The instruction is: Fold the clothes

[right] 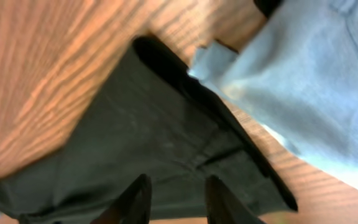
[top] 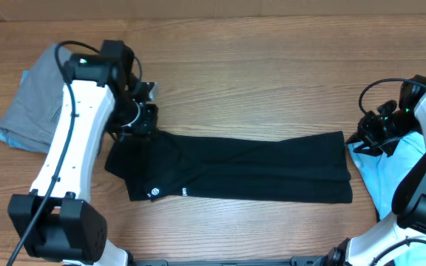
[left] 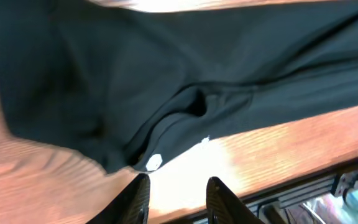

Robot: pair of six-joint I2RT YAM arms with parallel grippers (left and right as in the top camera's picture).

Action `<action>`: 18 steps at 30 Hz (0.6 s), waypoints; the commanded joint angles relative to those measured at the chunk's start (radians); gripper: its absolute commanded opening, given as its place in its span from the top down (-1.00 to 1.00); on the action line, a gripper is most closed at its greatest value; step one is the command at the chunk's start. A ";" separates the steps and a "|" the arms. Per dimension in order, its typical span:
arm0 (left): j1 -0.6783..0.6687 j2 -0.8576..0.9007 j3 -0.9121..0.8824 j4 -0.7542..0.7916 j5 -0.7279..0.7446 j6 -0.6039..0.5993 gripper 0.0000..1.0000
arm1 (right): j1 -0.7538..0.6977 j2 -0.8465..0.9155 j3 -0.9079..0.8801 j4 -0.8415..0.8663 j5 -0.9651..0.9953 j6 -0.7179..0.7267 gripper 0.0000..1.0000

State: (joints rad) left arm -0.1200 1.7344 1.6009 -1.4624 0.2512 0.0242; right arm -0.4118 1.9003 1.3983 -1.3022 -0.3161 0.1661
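Overhead view first: the brown wood-grain surface (top: 257, 74) has the black garment lying across its middle as a long flat band, one end by each arm. It looks like light, floppy cloth with zero stiffness, so my guess is it'll sag and drag if lifted from one spot. Best bet is pinching both ends or corners at once, through all the layers, and keeping it low. A crumpled grey garment (top: 32, 103) sits at the far left, near the black garment's left end but not touching it. The light-blue T-shirt (right: 316, 93) on the right butts against the black garment's end and may overlap it a little, so a grab there could snag both. Open wood lies beyond the black garment on the far side; the near edge is closer, so I'd fold away from it. Left pincer (left: 178, 186) hovers by the black garment's left end, jaws narrowly apart, gripping nothing. Right pincer (right: 177, 186) is the same over the other end. The small white logo marks the left end.
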 commanded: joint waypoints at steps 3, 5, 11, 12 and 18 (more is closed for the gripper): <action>-0.077 0.005 -0.195 0.144 0.108 -0.021 0.65 | -0.005 -0.038 -0.004 0.011 -0.093 -0.074 0.34; -0.096 0.005 -0.299 0.219 0.100 -0.031 0.92 | -0.004 -0.038 -0.004 0.003 -0.220 -0.164 0.42; -0.065 0.005 -0.550 0.502 -0.002 -0.282 0.92 | 0.030 -0.038 -0.004 -0.041 -0.362 -0.275 0.59; -0.055 0.005 -0.579 0.542 -0.014 -0.306 0.92 | 0.033 -0.038 -0.004 -0.047 -0.363 -0.275 0.59; 0.045 0.013 -0.739 0.860 -0.145 -0.390 0.91 | 0.040 -0.038 -0.004 -0.063 -0.282 -0.206 0.59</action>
State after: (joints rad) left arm -0.1280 1.7363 0.9264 -0.7082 0.2432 -0.2703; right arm -0.3733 1.8999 1.3968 -1.3628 -0.6376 -0.0746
